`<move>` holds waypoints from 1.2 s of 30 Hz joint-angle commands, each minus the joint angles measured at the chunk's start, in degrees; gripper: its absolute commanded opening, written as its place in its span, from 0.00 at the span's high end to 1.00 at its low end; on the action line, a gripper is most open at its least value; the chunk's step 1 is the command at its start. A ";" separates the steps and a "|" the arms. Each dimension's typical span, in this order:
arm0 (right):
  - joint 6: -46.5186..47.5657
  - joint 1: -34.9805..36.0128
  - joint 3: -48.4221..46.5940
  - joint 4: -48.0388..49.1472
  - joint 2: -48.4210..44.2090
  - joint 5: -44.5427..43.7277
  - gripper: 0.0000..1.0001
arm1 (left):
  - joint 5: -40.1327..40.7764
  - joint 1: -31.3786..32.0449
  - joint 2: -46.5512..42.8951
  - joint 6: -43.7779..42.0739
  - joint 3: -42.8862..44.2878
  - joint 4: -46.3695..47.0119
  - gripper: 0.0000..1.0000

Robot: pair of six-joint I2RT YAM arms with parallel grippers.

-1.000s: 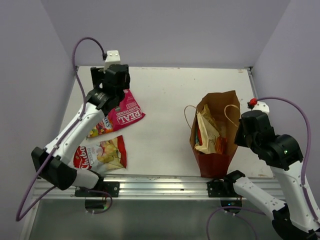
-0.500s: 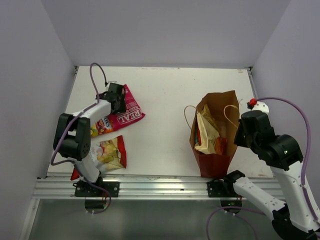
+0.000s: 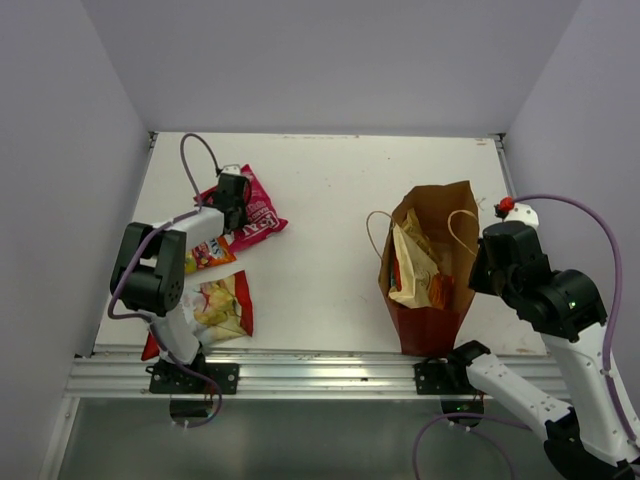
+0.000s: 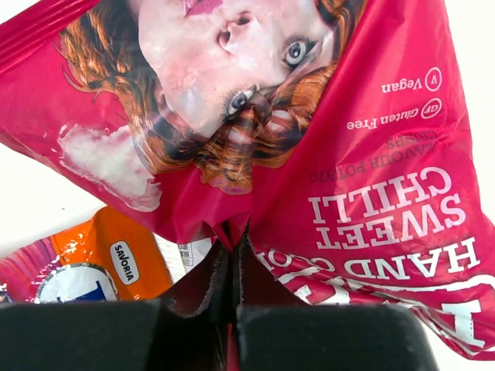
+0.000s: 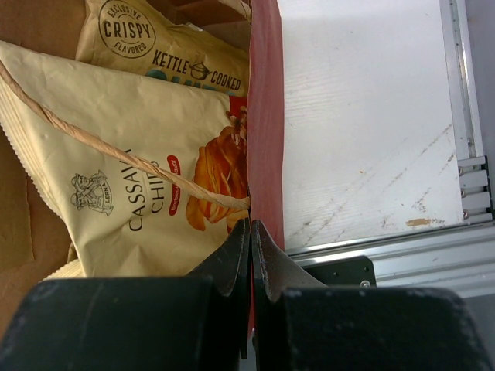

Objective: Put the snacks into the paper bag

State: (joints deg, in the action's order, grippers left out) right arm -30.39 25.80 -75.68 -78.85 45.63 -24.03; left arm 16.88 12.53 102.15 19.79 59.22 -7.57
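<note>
Magenta packet (image 3: 258, 212) lies at 10 o'clock on the surface (image 3: 330, 180), one edge pinched tight in the left pincer (image 4: 233, 232). A small orange packet (image 4: 100, 259) sits just beside it toward 7 o'clock, and a red-and-white packet (image 3: 215, 308) lies at 8 o'clock. At 4 o'clock the bag (image 3: 432, 205) gapes open, holding a cream packet (image 5: 116, 193) and a tan packet (image 5: 155, 39). The right pincer (image 5: 249, 228) is pressed together on the bag's rim.

White table (image 3: 330, 190), scuffed at its near right, pale lilac walls (image 3: 330, 60) far, left and right, metal rail (image 3: 320, 372) along the near edge, even light
</note>
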 commanded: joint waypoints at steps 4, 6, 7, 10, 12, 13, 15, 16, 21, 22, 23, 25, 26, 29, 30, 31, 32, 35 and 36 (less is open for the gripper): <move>-0.54 -0.23 -0.61 -7.64 -0.19 0.39 1.00 | -2.56 -0.41 1.22 0.16 -2.36 -2.53 1.00; -0.72 -0.23 -0.43 -7.37 -0.01 0.48 1.00 | -3.34 -0.23 -4.13 0.42 -1.05 -3.58 1.00; -0.72 -0.23 -0.43 -7.37 0.08 0.56 1.00 | -4.65 0.03 -6.24 0.34 0.01 -4.28 1.00; -0.81 -0.23 -0.61 -7.20 0.34 0.48 1.00 | -7.99 3.10 -14.76 -0.54 8.34 -7.71 1.00; -0.81 -0.23 -0.70 -7.28 0.43 0.48 1.00 | -9.32 8.63 -19.34 -0.98 18.32 -10.26 1.00; -0.81 -0.23 -0.61 -7.37 0.52 0.39 1.00 | -10.54 11.00 -20.14 -0.72 22.39 -11.05 1.00; -0.98 -0.23 -0.43 -7.37 0.34 0.39 1.00 | -10.38 18.29 -20.94 -0.02 29.25 -13.16 1.00; -0.98 -0.23 -0.43 -7.37 0.34 0.39 1.00 | -9.34 21.01 -20.68 0.16 36.16 -13.60 1.00; -1.25 -0.23 -0.35 -7.46 0.08 0.57 1.00 | -8.45 35.53 -15.32 0.77 50.10 -15.01 1.00; -1.34 -0.23 -0.43 -7.46 0.08 0.56 1.00 | -8.88 36.93 -14.36 0.95 51.33 -15.28 1.00; -1.42 -0.23 -0.43 -7.55 -0.01 0.56 1.00 | -9.06 39.64 -12.78 0.95 52.22 -14.76 1.00; -1.51 -0.23 -0.52 -7.90 -0.27 0.39 1.00 | -9.24 42.03 -11.28 0.95 52.22 -14.40 1.00; -1.60 -0.23 -0.61 -7.99 -0.36 0.48 1.00 | -9.15 44.22 -9.70 1.04 52.22 -14.92 1.00; -1.78 -0.14 -1.05 -8.78 -0.98 0.13 1.00 | -8.01 48.53 -8.28 0.95 50.74 -14.84 1.00; -1.86 -0.23 -1.05 -9.13 -1.06 -0.05 1.00 | -8.01 49.42 -8.19 1.12 48.73 -14.40 1.00; -1.95 -0.14 -0.96 -9.30 -1.41 -0.14 1.00 | -7.92 50.12 -8.37 1.04 47.84 -13.88 1.00; -1.95 -0.23 -0.87 -9.39 -1.50 -0.05 1.00 | -7.92 51.26 -8.37 1.04 46.79 -12.74 1.00; -2.13 -0.23 -0.78 -9.57 -1.77 0.12 1.00 | -7.31 52.68 -7.23 1.13 45.54 -12.90 1.00; -2.13 -0.23 -0.70 -9.57 -1.86 0.21 1.00 | -7.22 52.94 -6.70 0.95 45.54 -13.25 1.00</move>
State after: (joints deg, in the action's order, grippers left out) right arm -31.57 25.80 -75.61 -78.91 44.31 -24.03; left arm 8.38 64.66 96.86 20.43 103.83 -24.08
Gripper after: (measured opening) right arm 0.011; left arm 0.017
